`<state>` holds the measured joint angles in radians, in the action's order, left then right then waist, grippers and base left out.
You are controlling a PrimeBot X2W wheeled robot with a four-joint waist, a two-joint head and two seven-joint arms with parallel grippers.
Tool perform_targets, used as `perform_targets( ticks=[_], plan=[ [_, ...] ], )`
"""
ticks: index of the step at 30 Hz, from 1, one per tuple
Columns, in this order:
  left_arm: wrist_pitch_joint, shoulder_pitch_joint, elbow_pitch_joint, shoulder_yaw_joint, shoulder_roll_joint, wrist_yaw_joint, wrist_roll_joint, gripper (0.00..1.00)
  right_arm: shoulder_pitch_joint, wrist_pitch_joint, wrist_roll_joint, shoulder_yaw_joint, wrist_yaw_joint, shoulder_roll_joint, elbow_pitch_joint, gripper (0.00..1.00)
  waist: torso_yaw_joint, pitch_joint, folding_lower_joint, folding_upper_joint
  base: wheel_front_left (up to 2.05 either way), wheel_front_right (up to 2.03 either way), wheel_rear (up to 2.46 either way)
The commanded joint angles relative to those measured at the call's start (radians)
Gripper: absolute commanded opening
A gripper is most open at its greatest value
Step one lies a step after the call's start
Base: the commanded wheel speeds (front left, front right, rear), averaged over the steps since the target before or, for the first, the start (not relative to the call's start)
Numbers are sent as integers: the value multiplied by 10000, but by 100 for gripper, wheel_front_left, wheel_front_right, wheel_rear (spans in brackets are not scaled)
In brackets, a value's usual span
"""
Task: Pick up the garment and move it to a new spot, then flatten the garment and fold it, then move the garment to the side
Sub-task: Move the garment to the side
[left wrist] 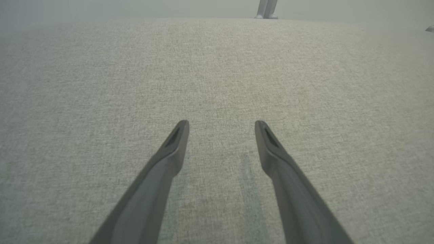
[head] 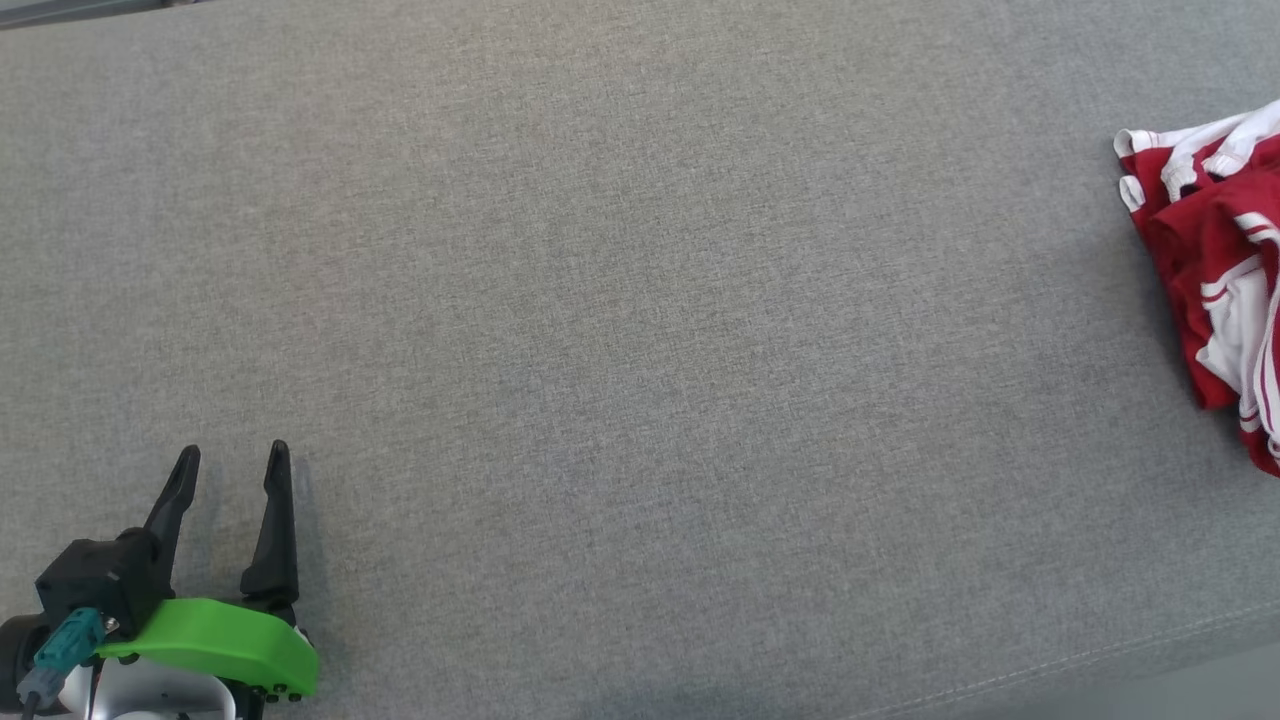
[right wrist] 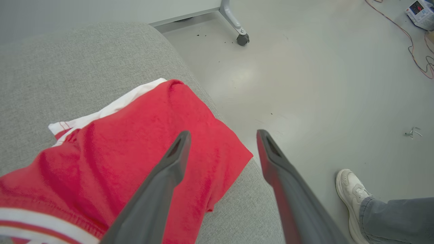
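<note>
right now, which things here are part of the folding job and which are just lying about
Part of the job:
- red and white garment, at the edge of the grey cushion
- right gripper, open, near it
- left gripper, open, far from it

Just lying about:
- a person's white shoe
- caster wheel
- small device with a red display

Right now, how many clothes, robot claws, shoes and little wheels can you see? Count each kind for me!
Clothes: 1, the red and white garment
Robot claws: 2, the left gripper and the right gripper, both open
Shoes: 1, a white shoe on the floor
Little wheels: 1, a caster wheel
Total: 5
</note>
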<state>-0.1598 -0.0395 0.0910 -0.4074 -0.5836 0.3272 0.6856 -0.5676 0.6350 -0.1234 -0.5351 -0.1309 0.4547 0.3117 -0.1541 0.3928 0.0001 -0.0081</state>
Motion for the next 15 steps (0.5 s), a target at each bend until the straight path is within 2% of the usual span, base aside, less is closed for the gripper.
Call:
perform_targets(
  ticks=[1, 8, 15],
  plan=[
    [-4, -156, 2, -4, -32, 62, -52, 100, -24, -238, 66, 36, 4, -42, 106, 100, 14, -88, -1, 81, 0, 0, 0],
    [-252, -21, -267, -118, 314, 0, 95, 100, 290, -2197, 156, 638, 4, 25, -337, 100, 268, -698, -1, 81, 0, 0, 0],
    [-789, 227, -775, -43, 825, -188, 98, 100, 1649, -4224, -285, 1366, 7, -443, -1745, 100, 841, -1778, -1, 81, 0, 0, 0]
  ],
)
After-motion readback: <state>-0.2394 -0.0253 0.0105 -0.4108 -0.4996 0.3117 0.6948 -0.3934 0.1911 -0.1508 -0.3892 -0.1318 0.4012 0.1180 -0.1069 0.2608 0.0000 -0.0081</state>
